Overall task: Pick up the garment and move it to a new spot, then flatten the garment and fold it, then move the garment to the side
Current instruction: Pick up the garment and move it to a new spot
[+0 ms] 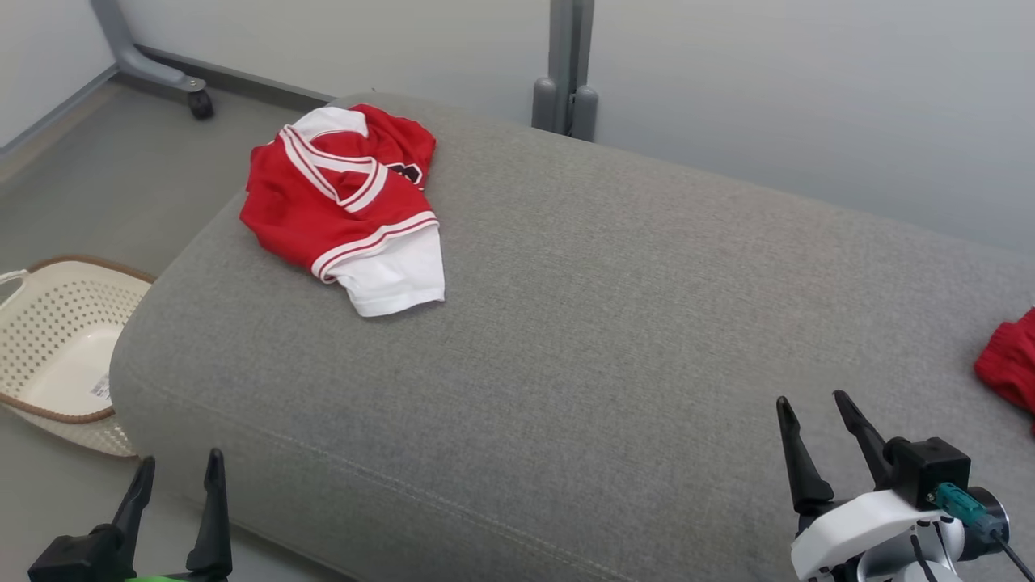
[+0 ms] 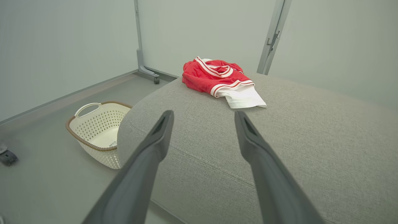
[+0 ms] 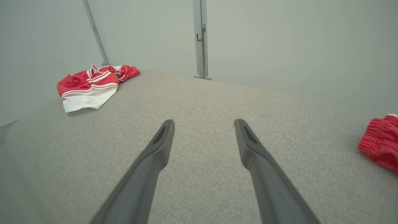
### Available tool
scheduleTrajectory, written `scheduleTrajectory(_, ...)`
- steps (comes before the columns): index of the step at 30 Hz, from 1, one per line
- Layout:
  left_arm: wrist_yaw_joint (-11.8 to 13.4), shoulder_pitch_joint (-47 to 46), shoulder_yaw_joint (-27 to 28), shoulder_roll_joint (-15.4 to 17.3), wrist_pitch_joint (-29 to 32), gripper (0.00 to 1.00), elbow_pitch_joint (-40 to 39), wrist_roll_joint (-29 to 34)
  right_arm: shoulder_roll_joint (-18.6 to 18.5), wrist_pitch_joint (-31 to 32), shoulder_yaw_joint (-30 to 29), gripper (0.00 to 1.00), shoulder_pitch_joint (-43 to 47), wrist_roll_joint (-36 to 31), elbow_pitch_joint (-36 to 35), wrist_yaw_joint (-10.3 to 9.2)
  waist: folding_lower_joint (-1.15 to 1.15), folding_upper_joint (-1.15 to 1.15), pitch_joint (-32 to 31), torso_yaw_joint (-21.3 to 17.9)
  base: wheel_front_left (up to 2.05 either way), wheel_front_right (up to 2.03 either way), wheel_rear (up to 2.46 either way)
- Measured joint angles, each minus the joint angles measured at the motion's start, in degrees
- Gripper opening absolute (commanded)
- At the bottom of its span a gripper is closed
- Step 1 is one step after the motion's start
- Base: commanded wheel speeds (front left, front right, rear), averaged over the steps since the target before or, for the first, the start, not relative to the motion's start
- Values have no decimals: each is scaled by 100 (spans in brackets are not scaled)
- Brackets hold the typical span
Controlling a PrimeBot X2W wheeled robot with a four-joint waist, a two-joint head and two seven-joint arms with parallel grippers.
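Garment (image 1: 344, 202) crumpled near far left corner of couch (image 1: 566, 339). Left claw (image 1: 181, 457), right claw (image 1: 811, 398) wide open, empty. Red cloth (image 1: 1009, 365), maybe shorts, at right edge.

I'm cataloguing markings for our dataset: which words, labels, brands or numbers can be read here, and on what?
No text is readable.
Sticker inside the laundry basket: too small to read.
Dark print on the red and white jersey: mostly hidden in folds, unreadable.
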Motion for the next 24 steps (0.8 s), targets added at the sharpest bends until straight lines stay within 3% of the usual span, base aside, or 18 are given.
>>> scheduleTrajectory(7, 0, 171, 246, -31, 0, 100, -101, -46, 67, 10, 181, 100, -19, -42, -21, 7, 0, 0, -25, 366, 0, 0, 0)
scheduleTrajectory(16, -87, 197, 502, -168, 0, 100, -328, -282, 4, 126, 218, 100, -181, -221, -254, 7, 0, 0, 243, 308, 0, 0, 0)
scheduleTrajectory(21, -354, -59, 664, -382, -1, 100, -443, -964, -127, 208, 171, 100, -316, -303, -438, -1, 0, 0, 482, 242, 0, 0, 0)
scheduleTrajectory(24, -570, -398, 820, -646, 121, 100, -546, -1828, -237, 289, 132, 100, -448, -403, -605, -2, 0, 0, 654, 211, 0, 0, 0)
